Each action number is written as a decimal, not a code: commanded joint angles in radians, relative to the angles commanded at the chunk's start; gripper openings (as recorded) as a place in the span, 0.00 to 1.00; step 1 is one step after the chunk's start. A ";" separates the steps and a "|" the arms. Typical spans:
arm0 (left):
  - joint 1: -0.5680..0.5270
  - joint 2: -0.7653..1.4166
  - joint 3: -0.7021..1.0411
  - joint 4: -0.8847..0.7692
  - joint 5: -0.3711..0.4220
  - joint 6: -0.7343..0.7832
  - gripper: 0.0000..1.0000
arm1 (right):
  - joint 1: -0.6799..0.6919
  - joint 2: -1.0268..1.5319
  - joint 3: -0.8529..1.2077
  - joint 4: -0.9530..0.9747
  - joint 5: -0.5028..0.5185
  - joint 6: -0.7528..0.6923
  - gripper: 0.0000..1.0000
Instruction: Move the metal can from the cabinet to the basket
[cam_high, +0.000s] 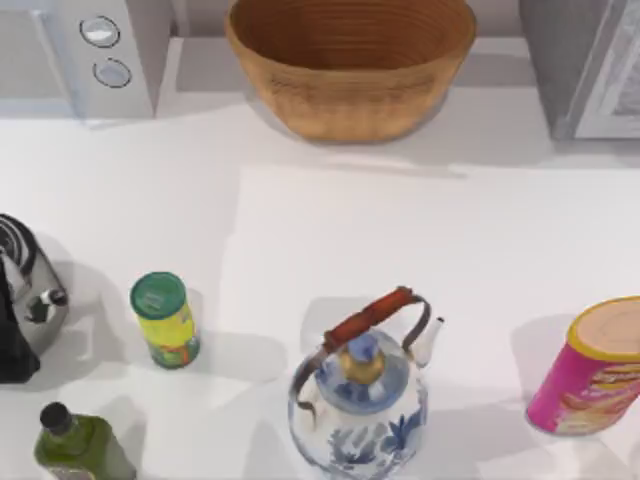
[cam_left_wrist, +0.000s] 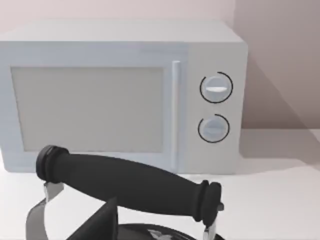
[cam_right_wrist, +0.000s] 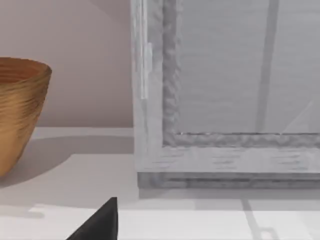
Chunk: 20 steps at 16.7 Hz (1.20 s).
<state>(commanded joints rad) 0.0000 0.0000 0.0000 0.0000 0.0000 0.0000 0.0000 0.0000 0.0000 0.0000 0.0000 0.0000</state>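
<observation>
Nearest, the blue-and-white teapot (cam_high: 358, 400) stands at six o'clock; cabinet (cam_high: 585, 65) at one o'clock is closed, metal can presumably inside, basket (cam_high: 350, 62) at twelve, so opening comes first; gripper states unreadable.

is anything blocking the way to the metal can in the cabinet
Yes: the cabinet has its framed door panel shut across the front, so the can sits hidden behind it. The basket stands open at the table's back middle, with bare tabletop between it and the cabinet.
</observation>
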 joint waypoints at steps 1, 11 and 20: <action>0.000 0.000 0.000 0.000 0.000 0.000 1.00 | 0.000 0.000 0.000 0.000 0.000 0.000 1.00; 0.000 0.000 0.000 0.000 0.000 0.000 1.00 | 0.048 0.365 0.455 -0.112 0.060 0.008 1.00; 0.000 0.000 0.000 0.000 0.000 0.000 1.00 | 0.138 0.991 1.292 -0.313 0.148 0.014 1.00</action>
<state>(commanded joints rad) 0.0000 0.0000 0.0000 0.0000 0.0000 0.0000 0.1379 0.9908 1.2923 -0.3128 0.1478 0.0140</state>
